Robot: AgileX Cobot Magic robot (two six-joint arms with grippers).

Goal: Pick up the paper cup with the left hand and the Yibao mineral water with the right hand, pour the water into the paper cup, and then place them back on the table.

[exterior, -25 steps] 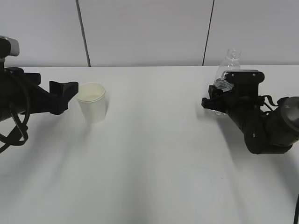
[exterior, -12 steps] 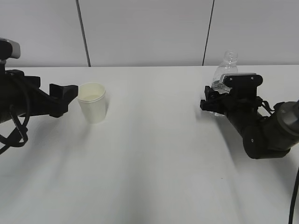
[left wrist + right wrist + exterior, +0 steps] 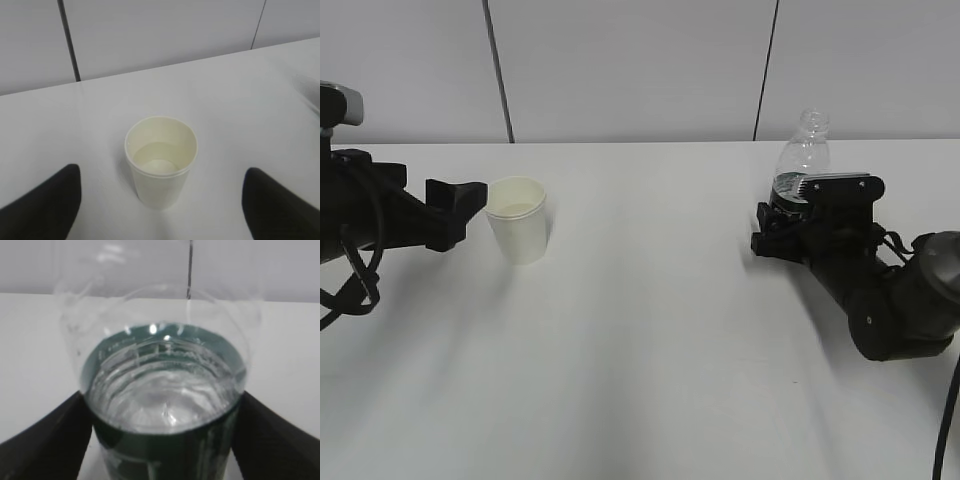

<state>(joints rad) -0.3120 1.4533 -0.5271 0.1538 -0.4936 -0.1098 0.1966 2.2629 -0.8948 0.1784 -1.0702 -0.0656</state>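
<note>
The paper cup (image 3: 517, 220) stands upright on the table (image 3: 650, 340) at the left, with some clear liquid in it; it also shows in the left wrist view (image 3: 161, 160). My left gripper (image 3: 468, 205) is open, its jaws wide apart just left of the cup and not touching it (image 3: 162, 205). The Yibao mineral water (image 3: 801, 160) stands upright at the right, uncapped, its green label low in the right wrist view (image 3: 162, 405). My right gripper (image 3: 775, 222) is open around the bottle's lower body (image 3: 162, 440); whether the base rests on the table is hidden.
A grey panelled wall (image 3: 640, 70) runs along the table's far edge. The right arm's bulky wrist (image 3: 895, 300) lies low over the table at the right.
My right gripper has sunk a little with the bottle, which went from leaning to upright. My left gripper has stayed beside the cup.
</note>
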